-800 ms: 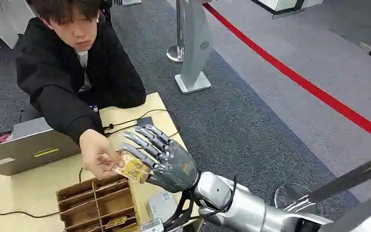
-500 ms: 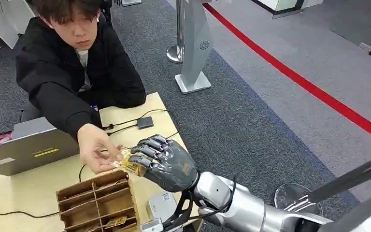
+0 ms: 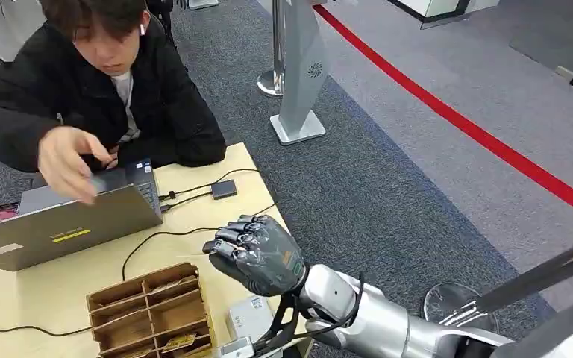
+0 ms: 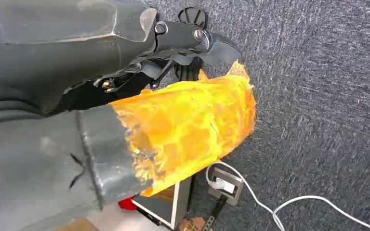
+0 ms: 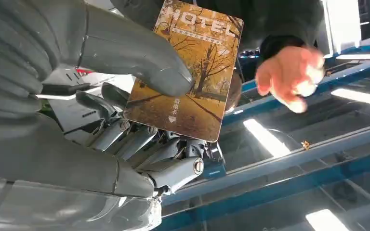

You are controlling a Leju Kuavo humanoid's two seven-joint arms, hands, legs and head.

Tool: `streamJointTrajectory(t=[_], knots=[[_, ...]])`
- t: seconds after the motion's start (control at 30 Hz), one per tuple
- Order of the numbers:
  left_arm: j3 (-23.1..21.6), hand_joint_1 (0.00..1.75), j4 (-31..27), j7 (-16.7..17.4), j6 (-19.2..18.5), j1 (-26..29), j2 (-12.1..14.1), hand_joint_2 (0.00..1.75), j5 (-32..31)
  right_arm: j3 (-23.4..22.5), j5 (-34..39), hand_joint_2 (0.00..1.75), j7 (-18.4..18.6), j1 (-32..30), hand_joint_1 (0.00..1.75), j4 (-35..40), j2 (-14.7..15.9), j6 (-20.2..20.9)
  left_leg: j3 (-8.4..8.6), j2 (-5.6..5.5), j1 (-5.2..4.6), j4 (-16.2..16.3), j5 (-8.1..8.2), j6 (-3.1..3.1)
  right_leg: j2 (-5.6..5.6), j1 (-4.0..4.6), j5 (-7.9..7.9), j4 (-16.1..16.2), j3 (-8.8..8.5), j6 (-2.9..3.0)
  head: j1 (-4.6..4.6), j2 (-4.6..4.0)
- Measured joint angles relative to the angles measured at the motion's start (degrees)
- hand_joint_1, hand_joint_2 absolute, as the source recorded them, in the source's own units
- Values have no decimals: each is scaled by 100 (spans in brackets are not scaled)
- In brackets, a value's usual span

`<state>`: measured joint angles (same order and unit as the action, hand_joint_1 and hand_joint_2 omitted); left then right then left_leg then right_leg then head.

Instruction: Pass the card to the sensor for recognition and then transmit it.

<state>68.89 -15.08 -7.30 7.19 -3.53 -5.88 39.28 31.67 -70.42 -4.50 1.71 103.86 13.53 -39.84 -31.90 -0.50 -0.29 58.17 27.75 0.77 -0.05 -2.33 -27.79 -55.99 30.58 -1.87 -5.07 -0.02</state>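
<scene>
R hand (image 3: 257, 253) grasps motel card (image 5: 185, 72), pinned btwn thumb & curled fingers.

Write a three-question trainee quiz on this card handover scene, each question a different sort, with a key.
1. True or false: the right hand holds the card.
2. Multiple choice: where does the wooden divider box sit? A. on the grey carpet; B. on the table, nearer the robot than the laptop; C. on top of the laptop.
3. Fill in: the large word printed on the card reads ____.

Key
1. True. In the right wrist view the thumb presses the card against the fingers.
2. B.
3. MOTEL.
</scene>
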Motion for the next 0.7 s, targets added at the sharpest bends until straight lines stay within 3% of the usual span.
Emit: streamJointTrajectory(t=[0.1,0.33,0.7], knots=[[0,0,0,0,4,0,0,0,0,31,479,175,-120,-1,175,4,0,29,0,0,0,0,0,0,0,0,0,0,0,0,0,0],[0,0,0,-7,11,2,-2,0,0,153,1844,175,-507,-26,175,77,0,633,0,0,0,0,0,0,0,0,0,0,0,0,0,0],[0,0,0,-22,55,9,-4,0,0,182,2755,175,-737,-365,175,88,0,1392,-1,0,0,0,0,0,0,0,-1,0,1,0,0,0]])
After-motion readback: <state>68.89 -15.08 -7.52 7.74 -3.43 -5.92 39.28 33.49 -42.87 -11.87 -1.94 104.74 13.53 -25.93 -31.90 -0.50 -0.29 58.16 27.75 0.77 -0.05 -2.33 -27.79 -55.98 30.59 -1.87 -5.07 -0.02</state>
